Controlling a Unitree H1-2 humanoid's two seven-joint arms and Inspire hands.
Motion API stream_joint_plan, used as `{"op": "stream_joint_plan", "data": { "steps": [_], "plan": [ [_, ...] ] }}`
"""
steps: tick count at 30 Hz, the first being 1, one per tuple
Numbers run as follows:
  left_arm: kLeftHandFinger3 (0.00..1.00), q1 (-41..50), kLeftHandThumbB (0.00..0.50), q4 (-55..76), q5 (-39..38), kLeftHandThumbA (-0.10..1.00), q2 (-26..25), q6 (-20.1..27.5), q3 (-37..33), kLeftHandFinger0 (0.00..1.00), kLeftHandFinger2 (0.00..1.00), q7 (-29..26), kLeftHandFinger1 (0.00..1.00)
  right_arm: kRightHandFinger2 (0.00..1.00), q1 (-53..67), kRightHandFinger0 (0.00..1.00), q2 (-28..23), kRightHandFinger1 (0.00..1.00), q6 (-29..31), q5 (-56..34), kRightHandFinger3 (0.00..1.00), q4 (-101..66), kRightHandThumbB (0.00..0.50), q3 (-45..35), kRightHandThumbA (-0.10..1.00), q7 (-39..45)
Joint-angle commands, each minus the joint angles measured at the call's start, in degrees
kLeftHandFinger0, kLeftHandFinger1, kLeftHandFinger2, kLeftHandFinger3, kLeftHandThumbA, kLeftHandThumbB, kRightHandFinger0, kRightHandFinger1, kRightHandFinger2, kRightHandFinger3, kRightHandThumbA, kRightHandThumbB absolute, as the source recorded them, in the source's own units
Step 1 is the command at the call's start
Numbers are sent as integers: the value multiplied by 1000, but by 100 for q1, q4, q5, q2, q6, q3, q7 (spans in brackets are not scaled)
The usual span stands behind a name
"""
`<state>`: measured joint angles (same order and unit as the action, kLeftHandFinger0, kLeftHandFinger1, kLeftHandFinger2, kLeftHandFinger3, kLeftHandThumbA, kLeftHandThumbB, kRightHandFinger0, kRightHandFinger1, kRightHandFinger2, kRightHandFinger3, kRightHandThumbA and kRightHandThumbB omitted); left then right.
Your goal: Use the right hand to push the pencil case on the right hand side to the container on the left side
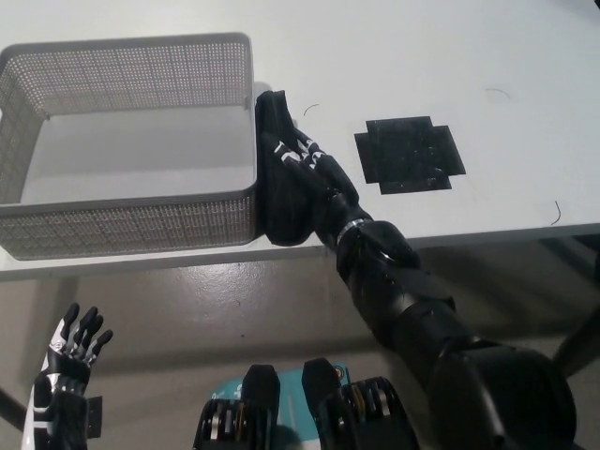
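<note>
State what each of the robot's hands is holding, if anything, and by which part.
Nothing is held. The right hand lies open and flat against the pencil case's right side, pushing rather than gripping. The left hand rests open at lower left.

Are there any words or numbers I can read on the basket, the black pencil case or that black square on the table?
None can be read.
Mesh basket: only small holes, no label.
Pencil case: plain black under the right hand, no writing showing.
Black cross-shaped patch on the table: dark, with no readable marks.
Left hand: white markings only, no letters.
</note>
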<state>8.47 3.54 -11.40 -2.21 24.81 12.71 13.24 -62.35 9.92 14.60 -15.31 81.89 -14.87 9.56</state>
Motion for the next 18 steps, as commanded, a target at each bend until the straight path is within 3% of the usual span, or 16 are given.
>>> {"op": "stream_joint_plan", "data": {
  "steps": [1,2,6,11,16,17,18],
  "plan": [
    [1000,-67,425,213,-123,1000,-86,212,38,1000,1000,92,1000,1000,-228,1000,217,1000,83,-70,1000,-77,352,-13,1000,184],
    [1000,-63,427,227,-97,1000,-92,212,38,1000,1000,64,1000,1000,-241,1000,165,1000,144,-68,1000,-96,338,-10,1000,162],
    [1000,-53,431,211,-104,1000,-84,212,75,1000,1000,74,1000,1000,-238,1000,51,1000,262,-105,1000,-164,370,-29,1000,217],
    [1000,4,436,204,-61,1000,-82,212,95,1000,1000,57,1000,1000,-175,1000,-388,1000,736,-63,1000,-626,326,29,1000,367],
    [1000,22,426,225,-21,1000,-89,212,38,1000,1000,60,1000,1000,-44,1000,-640,1000,849,-181,1000,-1207,361,-38,1000,518],
    [1000,29,428,198,-74,1000,-85,212,10,1000,1000,82,1000,1000,95,1000,-799,1000,851,-173,1000,-1786,387,-9,1000,536],
    [1000,27,430,190,-90,1000,-82,212,-12,1000,1000,75,1000,1000,193,1000,-868,1000,838,-190,1000,-2133,371,-2,1000,563]
  ]
}}
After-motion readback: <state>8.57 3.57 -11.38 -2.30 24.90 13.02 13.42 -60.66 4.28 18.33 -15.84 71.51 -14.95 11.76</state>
